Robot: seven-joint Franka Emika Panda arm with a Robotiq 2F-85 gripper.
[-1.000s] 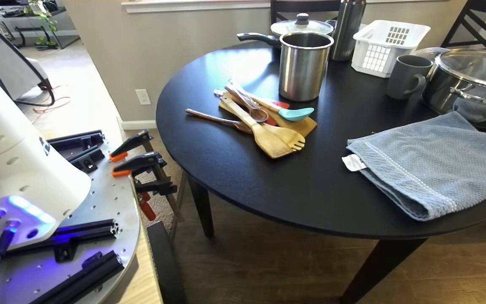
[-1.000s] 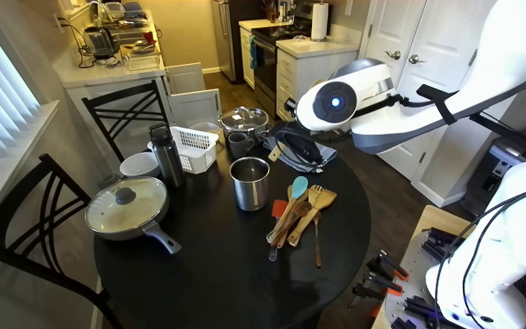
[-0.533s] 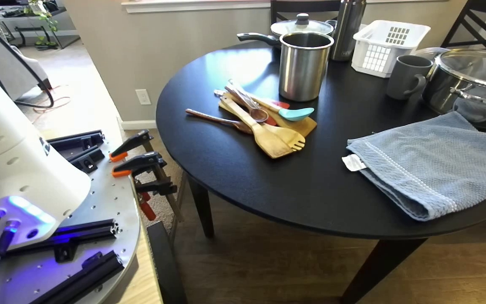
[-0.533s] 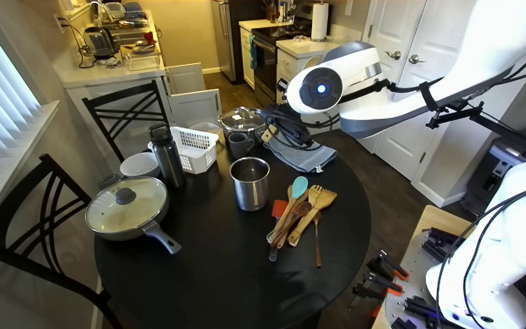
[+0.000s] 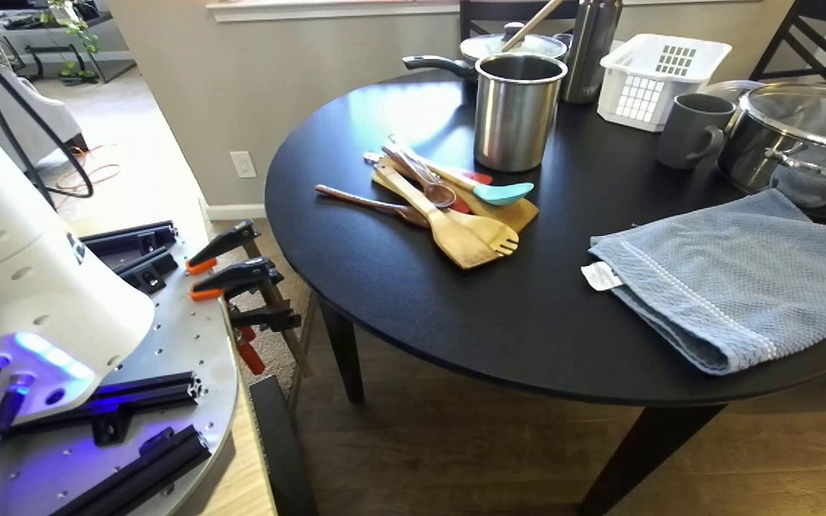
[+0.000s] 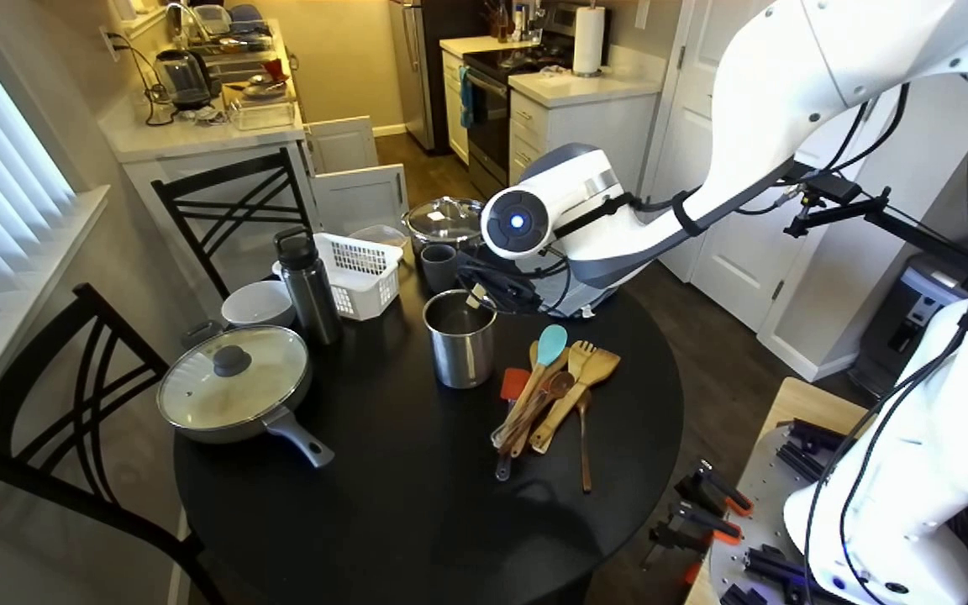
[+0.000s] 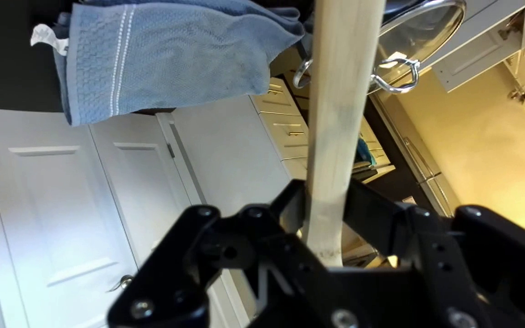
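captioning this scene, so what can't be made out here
Wooden stick in the gripper: cut off by the wrist view's top edge.
Steel pot: inside bottom hidden by its near wall in both exterior views.
Lidded pot: cut off by an exterior view's right edge.

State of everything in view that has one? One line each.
gripper, shut on wooden stick
wooden stick, held, tilted
steel canister, upright, uncovered
frying pan, lidded
stockpot, lidded
bottle, upright, capped
mug, upright
basket, upright
towel, folded
utensils, lying piled
cabinet doors, open
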